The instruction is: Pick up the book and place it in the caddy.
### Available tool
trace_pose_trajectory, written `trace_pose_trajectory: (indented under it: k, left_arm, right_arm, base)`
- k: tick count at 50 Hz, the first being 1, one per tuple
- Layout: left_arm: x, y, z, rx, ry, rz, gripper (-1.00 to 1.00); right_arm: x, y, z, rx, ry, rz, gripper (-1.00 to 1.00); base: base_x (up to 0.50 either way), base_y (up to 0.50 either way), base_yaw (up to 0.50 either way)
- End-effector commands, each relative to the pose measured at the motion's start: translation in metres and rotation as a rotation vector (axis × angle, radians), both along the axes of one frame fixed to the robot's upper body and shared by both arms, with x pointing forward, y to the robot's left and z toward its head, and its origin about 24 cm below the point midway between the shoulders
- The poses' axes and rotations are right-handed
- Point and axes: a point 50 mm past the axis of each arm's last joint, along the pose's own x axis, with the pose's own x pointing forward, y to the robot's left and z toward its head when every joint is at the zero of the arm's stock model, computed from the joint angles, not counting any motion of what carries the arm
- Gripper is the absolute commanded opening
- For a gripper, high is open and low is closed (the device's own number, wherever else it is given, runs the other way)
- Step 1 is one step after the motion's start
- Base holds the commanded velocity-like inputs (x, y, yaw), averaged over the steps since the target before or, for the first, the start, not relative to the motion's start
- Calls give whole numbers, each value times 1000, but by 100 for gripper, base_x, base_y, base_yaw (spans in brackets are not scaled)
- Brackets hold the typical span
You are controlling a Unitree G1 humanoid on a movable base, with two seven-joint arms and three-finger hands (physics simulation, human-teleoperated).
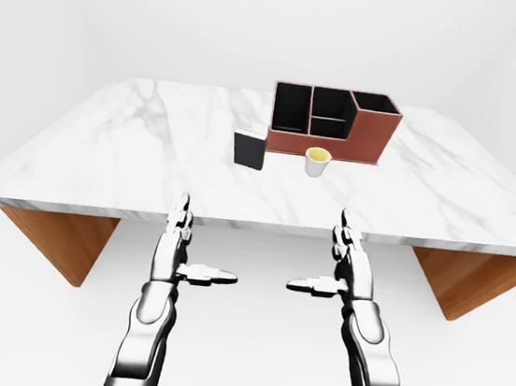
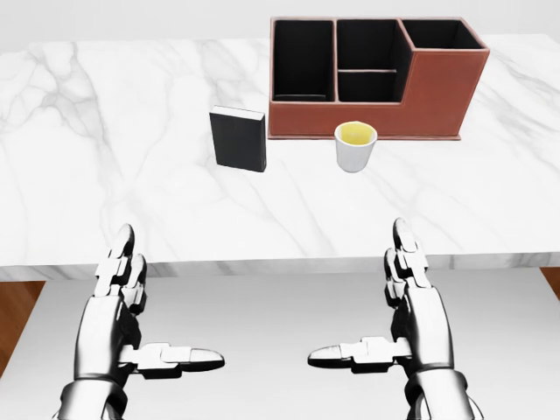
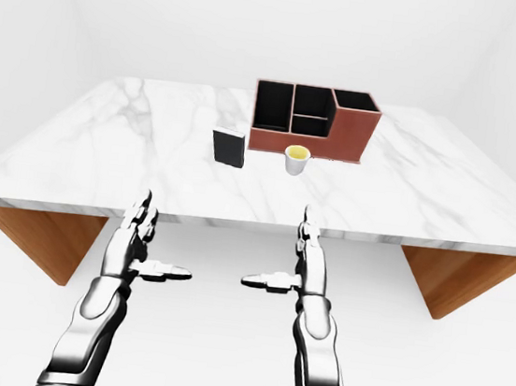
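Standing upright on the marble counter [image 2: 131,175]: black book [image 2: 238,138], just left of the white cup [image 2: 355,145] in the head view, apart from it. Sitting toward the top of that view, just above both: reddish-brown caddy [image 2: 437,92], dark compartments showing empty, a taller section on its right. Cup resting just beside the caddy's near wall, yellowish inside.

Hovering below the counter's near edge, holding nothing: left robot hand [image 2: 131,324] and right robot hand [image 2: 402,319]. Fingers close together on both, thumbs pointing inward toward each other, palms facing. Both well apart from the book. Showing beneath the counter in the eye views: wooden legs [image 1: 59,242].
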Motion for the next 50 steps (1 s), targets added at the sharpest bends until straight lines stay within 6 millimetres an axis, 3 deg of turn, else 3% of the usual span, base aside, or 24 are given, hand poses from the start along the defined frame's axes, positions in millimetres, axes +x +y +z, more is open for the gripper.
trace_pose_trajectory:
  k: [1,15,22,44,50]
  left_arm:
    - [-3,9,2,0,-3,10,100]
    - [-7,5,0,2,3,-14,100]
    - [-8,3,-1,9,3,-25,100]
    - [3,-9,-11,1,56,-95,100]
    - [12,-6,-1,-59,59,-111,100]
  right_arm:
    - [0,-6,-2,-21,5,7,100]
    - [0,-7,-14,-70,11,5,100]
    - [4,-8,-16,-26,23,-12,100]
    - [14,2,-30,-80,86,-20,100]
    - [13,7,-29,-89,95,10,100]
  base:
    - [0,0,0]
    - [0,0,0]
    - [1,42,0]
    - [0,0,0]
    - [0,0,0]
